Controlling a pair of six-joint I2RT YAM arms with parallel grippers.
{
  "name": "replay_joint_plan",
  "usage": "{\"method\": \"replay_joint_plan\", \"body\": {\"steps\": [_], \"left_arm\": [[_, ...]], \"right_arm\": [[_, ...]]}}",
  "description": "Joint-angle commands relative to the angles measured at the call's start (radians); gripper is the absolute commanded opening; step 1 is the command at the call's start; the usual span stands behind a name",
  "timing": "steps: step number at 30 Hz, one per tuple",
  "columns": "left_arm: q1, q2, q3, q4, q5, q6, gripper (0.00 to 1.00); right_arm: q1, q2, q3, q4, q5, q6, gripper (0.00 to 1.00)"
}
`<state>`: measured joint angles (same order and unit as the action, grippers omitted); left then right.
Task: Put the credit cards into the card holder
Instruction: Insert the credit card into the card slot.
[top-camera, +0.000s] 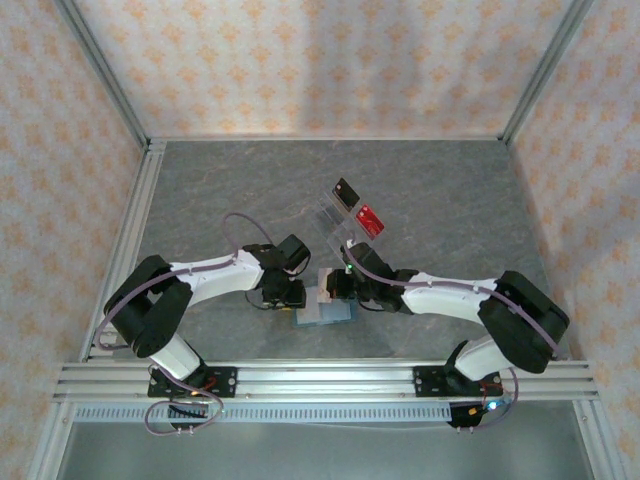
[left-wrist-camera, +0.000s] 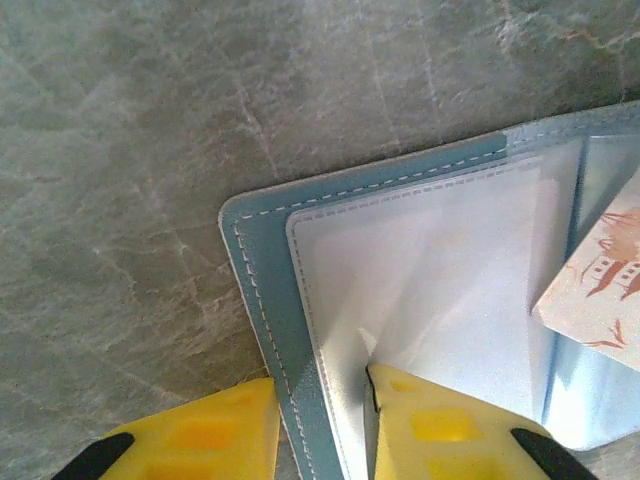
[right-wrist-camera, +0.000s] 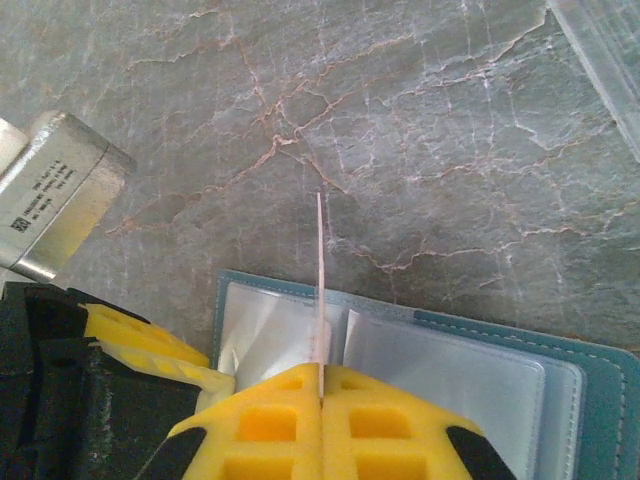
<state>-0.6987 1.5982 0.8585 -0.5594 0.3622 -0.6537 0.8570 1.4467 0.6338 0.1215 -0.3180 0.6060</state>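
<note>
Near the front edge of the table (top-camera: 450, 210), between the arms, the card holder (left-wrist-camera: 255, 250) lies open. Your left gripper (left-wrist-camera: 320, 405) pinches its edge; your right gripper (right-wrist-camera: 320, 385) is clenched on a pale card (left-wrist-camera: 600, 270), upright over the clear sleeves (right-wrist-camera: 450, 375). If it misses the slot, it may buckle or skid — or tug the holder loose. The black card (top-camera: 346, 192) and the red card (top-camera: 369, 221) sit close together.
</note>
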Motion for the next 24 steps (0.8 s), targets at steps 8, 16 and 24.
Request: {"method": "replay_joint_plan", "body": {"steps": [8,16,24], "left_arm": [[-0.006,0.000,-0.058,-0.034,-0.029,-0.011,0.28],[-0.007,0.001,-0.055,-0.037,-0.029,-0.006,0.28],[-0.006,0.007,-0.055,-0.034,-0.029,-0.004,0.28]], "right_arm": [[0.005,0.040,-0.009,0.065,-0.049,0.038,0.00],[0.005,0.058,-0.030,0.089,-0.075,0.064,0.00],[0.005,0.049,-0.066,0.060,-0.099,0.072,0.00]]}}
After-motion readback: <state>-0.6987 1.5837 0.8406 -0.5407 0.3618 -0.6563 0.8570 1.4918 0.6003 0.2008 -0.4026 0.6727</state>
